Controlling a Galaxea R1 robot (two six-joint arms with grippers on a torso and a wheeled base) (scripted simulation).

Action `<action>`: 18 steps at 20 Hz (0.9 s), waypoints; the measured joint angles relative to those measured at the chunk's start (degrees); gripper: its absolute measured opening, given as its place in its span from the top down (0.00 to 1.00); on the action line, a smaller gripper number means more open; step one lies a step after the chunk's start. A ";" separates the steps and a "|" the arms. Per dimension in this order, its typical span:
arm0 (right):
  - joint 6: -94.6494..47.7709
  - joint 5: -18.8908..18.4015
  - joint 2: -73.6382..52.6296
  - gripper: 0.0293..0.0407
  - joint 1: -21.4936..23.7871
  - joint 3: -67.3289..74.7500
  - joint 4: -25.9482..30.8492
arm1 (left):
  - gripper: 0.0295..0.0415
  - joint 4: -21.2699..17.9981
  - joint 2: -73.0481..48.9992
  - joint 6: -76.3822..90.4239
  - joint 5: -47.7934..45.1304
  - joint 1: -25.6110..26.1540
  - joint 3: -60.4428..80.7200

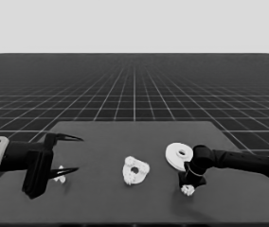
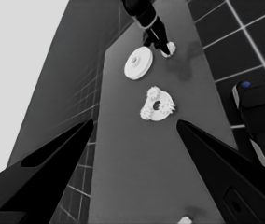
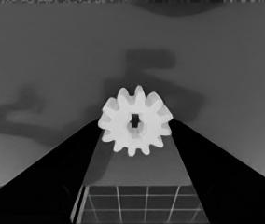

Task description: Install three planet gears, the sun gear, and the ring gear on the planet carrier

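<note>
The smaller round part (image 1: pixel 135 171), the planet carrier, lies at the table's middle with three small planet gears (image 2: pixel 154 93) set around its central hole. To its right lies the larger round part (image 1: pixel 179 155), the ring gear, with nothing on it. In front of that part my right gripper (image 1: pixel 188 185) points down, shut on a fourth small toothed gear (image 3: pixel 135 120) close to the table. The gear sits between both fingertips (image 3: pixel 91 135). My left gripper (image 1: pixel 79 154) waits open over the table's left end.
A thin white piece (image 1: pixel 58 178) lies on the table under the left gripper's fingers, not held. Dark machinery with blue lights (image 2: pixel 258 116) stands past the table's near edge. The right arm's forearm (image 1: pixel 248 163) crosses the table's right side.
</note>
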 joint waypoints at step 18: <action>8.23 -6.99 43.10 0.86 15.87 -33.28 14.78 | 0.25 0.00 0.00 0.00 0.00 0.00 0.00</action>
